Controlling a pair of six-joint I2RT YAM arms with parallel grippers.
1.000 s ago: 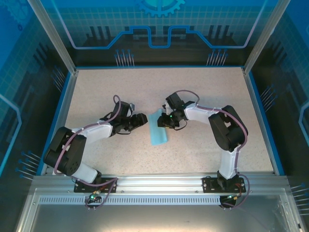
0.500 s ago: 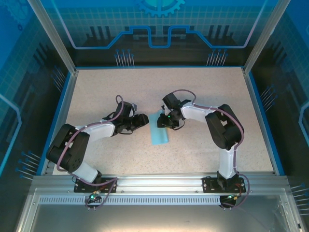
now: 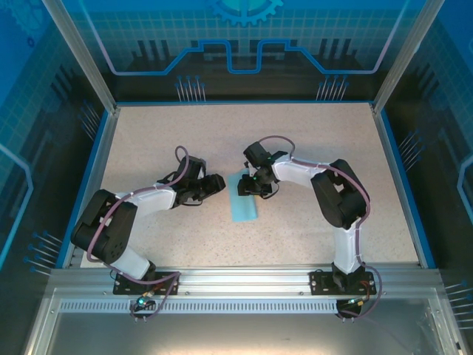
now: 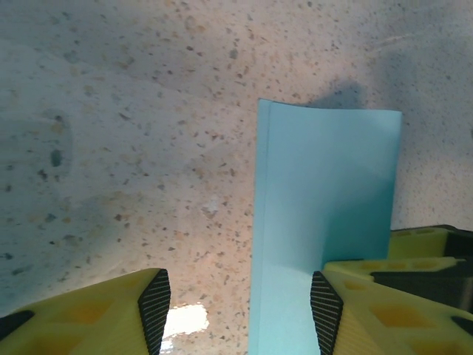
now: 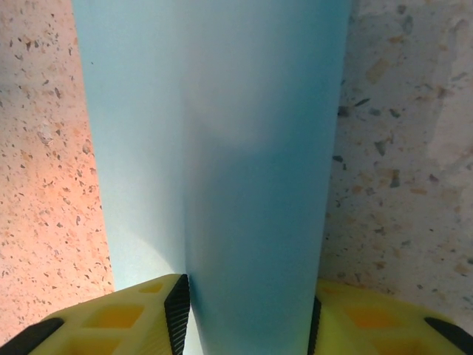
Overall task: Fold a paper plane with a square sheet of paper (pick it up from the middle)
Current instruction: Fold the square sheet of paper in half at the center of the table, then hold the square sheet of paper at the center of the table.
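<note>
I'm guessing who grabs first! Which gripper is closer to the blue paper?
Right. The right gripper is at the right side of the blue paper; the left gripper sits open at its left edge.

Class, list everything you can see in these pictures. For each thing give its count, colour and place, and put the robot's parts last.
sheet of paper: one, light blue, rectangular outline, flat at mid-table.
table: one, speckled beige with a blue edge, under everything.
left gripper: one, yellow fingers with black pads, open, at the paper's left side.
right gripper: one, yellow fingers with black pads, open, one finger over the paper, the other at its right edge.
</note>
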